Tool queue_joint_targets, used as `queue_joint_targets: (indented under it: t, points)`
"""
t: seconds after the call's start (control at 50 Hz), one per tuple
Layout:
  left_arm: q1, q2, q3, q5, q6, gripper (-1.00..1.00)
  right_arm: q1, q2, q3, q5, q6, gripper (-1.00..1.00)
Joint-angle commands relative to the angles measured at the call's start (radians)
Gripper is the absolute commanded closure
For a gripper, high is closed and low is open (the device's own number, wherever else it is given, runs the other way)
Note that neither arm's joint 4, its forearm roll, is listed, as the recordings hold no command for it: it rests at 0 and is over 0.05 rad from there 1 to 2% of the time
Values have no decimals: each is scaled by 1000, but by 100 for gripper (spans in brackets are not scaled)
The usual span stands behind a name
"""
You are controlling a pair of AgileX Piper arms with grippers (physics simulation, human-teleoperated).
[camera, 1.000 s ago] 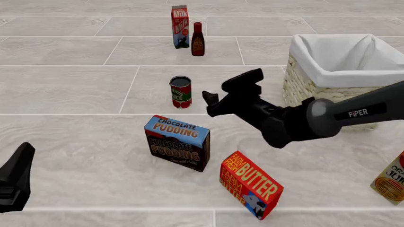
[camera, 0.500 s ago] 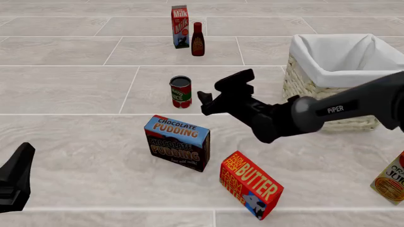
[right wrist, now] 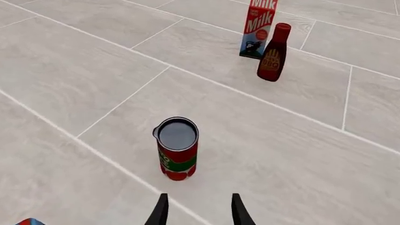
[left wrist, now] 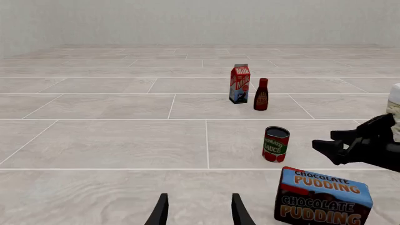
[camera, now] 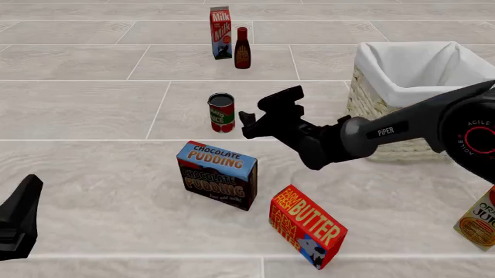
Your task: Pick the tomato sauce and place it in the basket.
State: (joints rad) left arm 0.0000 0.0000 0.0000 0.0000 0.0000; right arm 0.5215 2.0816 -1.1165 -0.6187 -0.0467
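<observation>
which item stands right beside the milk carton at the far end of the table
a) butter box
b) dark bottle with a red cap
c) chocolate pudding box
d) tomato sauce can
b: the dark bottle with a red cap stands upright just beside the milk carton, while the tomato sauce can stands alone nearer the arms.
</observation>
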Motion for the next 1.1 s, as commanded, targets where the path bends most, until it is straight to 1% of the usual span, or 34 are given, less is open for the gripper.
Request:
queue_joint_targets:
  t: [0.02,0.24,0.46,0.68,1.1]
  points:
    - [0,0,0,0,0,-100,-6,53,-59,14,1,-100]
    - [0,0,0,0,0,-100,2,89,-88,17,5,-100]
    - [0,0,0,0,0,-100,2,139,-132,19,-3,-100]
    - [0,0,0,0,0,-100,23,168,-154,29,-1,-100]
    - [0,0,0,0,0,-100,20,222,-249,75,-11,-100]
